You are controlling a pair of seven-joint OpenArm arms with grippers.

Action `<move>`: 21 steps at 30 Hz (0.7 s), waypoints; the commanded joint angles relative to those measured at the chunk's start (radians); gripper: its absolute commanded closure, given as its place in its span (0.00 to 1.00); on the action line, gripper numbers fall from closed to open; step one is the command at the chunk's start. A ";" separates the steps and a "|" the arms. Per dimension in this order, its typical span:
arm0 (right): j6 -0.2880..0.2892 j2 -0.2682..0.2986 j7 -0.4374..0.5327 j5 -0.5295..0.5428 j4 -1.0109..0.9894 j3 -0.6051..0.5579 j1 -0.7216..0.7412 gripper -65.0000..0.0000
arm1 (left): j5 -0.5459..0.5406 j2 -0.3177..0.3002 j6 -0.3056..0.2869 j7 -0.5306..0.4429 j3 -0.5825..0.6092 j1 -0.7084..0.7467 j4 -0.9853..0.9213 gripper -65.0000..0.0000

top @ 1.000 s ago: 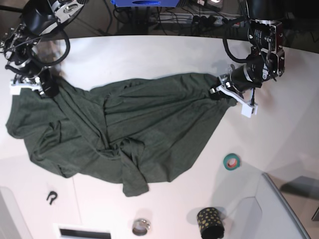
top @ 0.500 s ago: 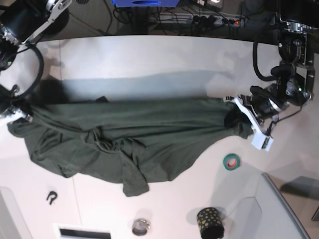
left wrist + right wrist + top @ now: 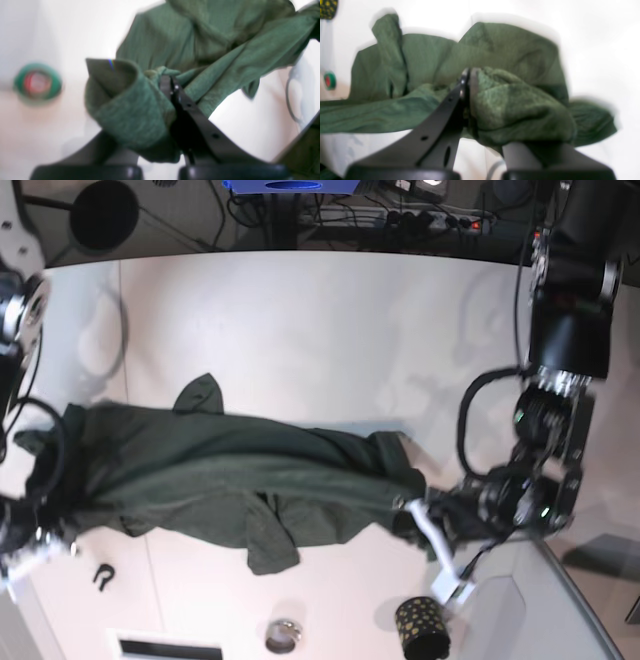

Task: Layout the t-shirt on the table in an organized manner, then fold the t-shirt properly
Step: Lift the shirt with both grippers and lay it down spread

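The dark green t-shirt [image 3: 230,480] is stretched in a long bunched band across the white table [image 3: 300,330]. My left gripper [image 3: 412,515], on the right of the base view, is shut on the shirt's right end; the left wrist view shows fabric [image 3: 130,112] pinched between the closed fingertips of the left gripper [image 3: 168,77]. At the left edge of the base view, my right gripper [image 3: 45,525] is shut on the other end. The right wrist view shows the right gripper [image 3: 468,72] closed with cloth [image 3: 515,107] pinched between its fingertips. A sleeve [image 3: 270,545] hangs toward the front.
A black cup with gold dots [image 3: 422,627] stands just in front of the left gripper. A green tape roll [image 3: 37,83] lies near it. A metal ring [image 3: 283,636] and a black hook [image 3: 103,576] lie near the front edge. A grey bin [image 3: 570,600] fills the front right corner.
Both arms have swung toward the table's front edge, carrying the shirt's two ends with them. The shirt went from a loose spread to a taut narrow band nearer the front.
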 commanded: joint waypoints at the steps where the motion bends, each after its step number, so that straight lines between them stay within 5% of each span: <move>1: 0.000 0.034 0.069 0.012 -0.014 -0.035 0.085 0.99 | 0.018 0.013 -0.002 -0.040 0.008 -0.081 -0.018 1.00; 5: 0.003 0.092 0.169 0.012 -0.049 -0.170 0.262 1.00 | 0.152 0.104 -0.002 -0.072 0.002 -0.272 -0.123 1.00; 13: 0.003 0.185 0.094 0.016 0.206 -0.193 0.452 1.00 | 0.167 0.133 -0.002 -0.063 -0.095 -0.470 0.002 1.00; 16: 0.003 0.213 0.049 0.019 0.321 -0.191 0.409 1.00 | 0.167 0.133 -0.002 -0.009 -0.119 -0.417 0.111 1.00; 21: 0.002 0.218 0.023 0.013 0.419 -0.099 0.134 1.00 | 0.175 0.115 -0.002 0.023 -0.164 -0.150 0.282 1.00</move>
